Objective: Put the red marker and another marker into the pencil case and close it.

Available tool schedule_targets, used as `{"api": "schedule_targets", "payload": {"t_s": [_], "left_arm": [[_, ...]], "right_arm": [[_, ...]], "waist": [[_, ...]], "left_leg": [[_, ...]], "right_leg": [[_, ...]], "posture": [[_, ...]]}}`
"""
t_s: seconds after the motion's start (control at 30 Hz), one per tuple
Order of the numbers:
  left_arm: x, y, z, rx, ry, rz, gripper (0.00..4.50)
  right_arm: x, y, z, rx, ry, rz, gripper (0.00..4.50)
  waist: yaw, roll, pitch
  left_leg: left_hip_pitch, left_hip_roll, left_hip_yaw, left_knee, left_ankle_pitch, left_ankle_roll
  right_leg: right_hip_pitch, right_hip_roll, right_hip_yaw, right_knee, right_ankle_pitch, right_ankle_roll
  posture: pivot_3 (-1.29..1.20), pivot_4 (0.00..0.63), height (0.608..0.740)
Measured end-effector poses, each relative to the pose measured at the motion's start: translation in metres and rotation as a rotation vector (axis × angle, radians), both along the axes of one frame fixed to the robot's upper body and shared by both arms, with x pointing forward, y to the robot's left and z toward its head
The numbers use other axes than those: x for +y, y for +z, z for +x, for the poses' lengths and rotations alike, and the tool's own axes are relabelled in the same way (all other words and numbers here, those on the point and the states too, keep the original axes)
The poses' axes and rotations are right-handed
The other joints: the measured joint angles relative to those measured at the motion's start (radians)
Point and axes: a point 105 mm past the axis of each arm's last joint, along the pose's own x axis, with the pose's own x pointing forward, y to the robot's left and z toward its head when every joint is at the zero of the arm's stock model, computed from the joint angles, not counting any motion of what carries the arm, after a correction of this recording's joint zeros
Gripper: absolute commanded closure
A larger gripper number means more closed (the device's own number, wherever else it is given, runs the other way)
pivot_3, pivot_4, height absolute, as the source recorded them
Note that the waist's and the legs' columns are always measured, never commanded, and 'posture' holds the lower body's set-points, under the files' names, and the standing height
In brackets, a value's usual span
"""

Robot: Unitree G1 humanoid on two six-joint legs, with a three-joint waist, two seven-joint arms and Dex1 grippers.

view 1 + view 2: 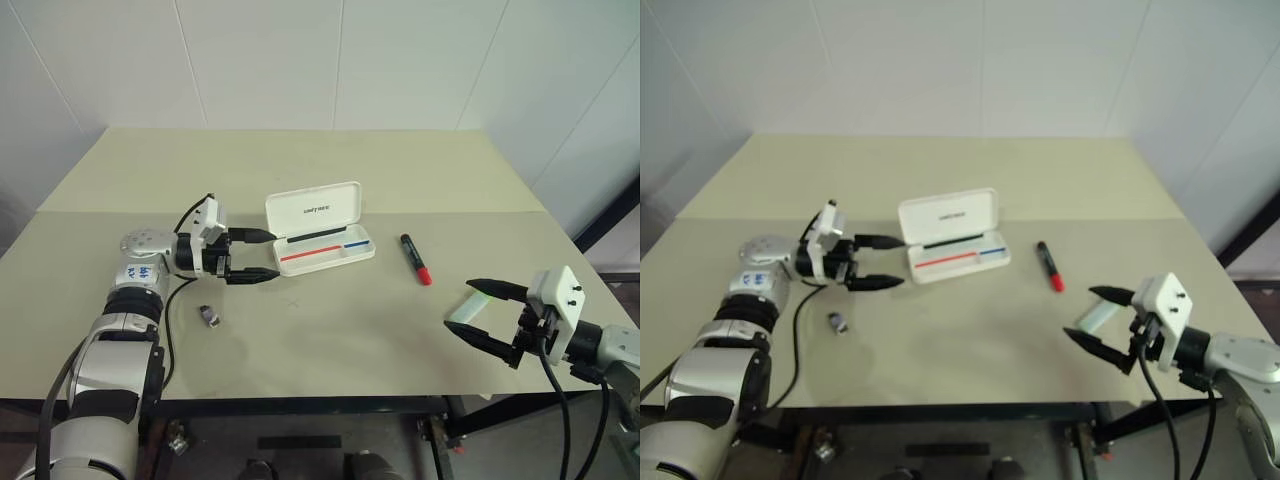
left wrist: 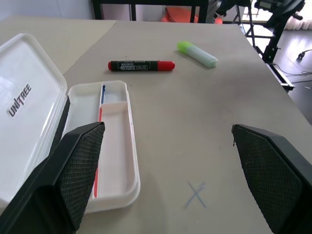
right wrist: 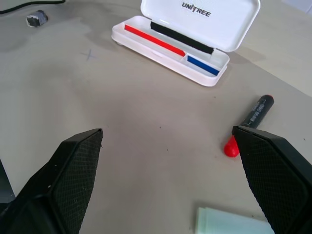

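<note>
My left gripper [image 1: 258, 256] hung with jaws spread and empty, just beside the left end of the case [image 1: 330, 252]. The case lay lid-up on the table [image 1: 330, 340], its tray still bare. Right of it, apart, lay the red marker [image 1: 416, 259], its long axis running from the far side toward me, red cap nearest. Farther right, the highlighter [image 1: 470, 308] lay in front of my right gripper [image 1: 478, 307], also spread and empty. I judged that gripper far nearer both pens.
</note>
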Motion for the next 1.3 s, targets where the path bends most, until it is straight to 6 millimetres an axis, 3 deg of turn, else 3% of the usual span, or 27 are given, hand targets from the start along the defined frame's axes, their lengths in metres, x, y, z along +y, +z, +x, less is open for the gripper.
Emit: {"api": "schedule_targets", "payload": {"t_s": [0.13,0.3,0.47,0.6,1.03,1.3], "left_arm": [[-0.018,0.009,0.006,-0.025,-0.023,-0.006,0.02],[-0.044,-0.010,0.014,0.040,-0.004,0.028,0.02],[-0.064,-0.006,0.028,0.013,0.068,0.112,0.02],[-0.074,-0.019,0.034,0.006,0.108,0.207,0.02],[-0.069,-0.051,0.042,0.062,0.214,0.396,0.02],[-0.067,-0.052,0.047,0.020,0.248,0.511,0.02]], "right_arm": [[0.015,0.006,0.006,-0.031,0.027,0.031,0.00],[0.020,-0.006,0.003,-0.011,-0.008,0.080,0.00],[0.022,-0.011,-0.005,-0.004,-0.027,0.077,0.00],[0.018,-0.010,-0.004,-0.014,-0.066,0.078,0.00],[0.014,-0.010,-0.014,-0.033,-0.126,0.065,0.00],[0.012,-0.003,-0.012,-0.062,-0.133,0.065,0.00]], "waist": [[0.000,0.000,0.000],[0.007,-0.001,0.000],[0.014,-0.002,0.001],[0.013,-0.002,0.001],[0.018,-0.002,0.001],[0.012,-0.002,0.001]], "left_leg": [[0.000,0.000,0.000,0.001,0.000,0.000],[-0.003,-0.001,-0.001,0.000,0.000,0.000],[-0.003,-0.002,-0.001,0.001,0.000,0.000],[-0.002,-0.002,0.000,0.001,0.000,0.000],[-0.002,-0.002,0.000,0.001,0.000,0.000],[0.003,-0.002,0.002,0.002,0.002,0.003]], "right_leg": [[0.000,0.000,0.000,0.000,0.000,0.001],[-0.001,0.000,0.000,-0.001,0.000,0.001],[-0.001,0.000,0.001,-0.002,0.000,0.002],[-0.001,0.000,0.001,-0.001,0.001,0.003],[-0.001,0.000,0.002,-0.001,0.001,0.003],[0.003,0.001,0.006,-0.002,0.002,0.004]], "posture": [[0.00,0.150,0.740],[0.00,0.150,0.740],[0.00,0.150,0.740],[0.00,0.150,0.740],[0.00,0.150,0.740],[0.00,0.150,0.740]]}}
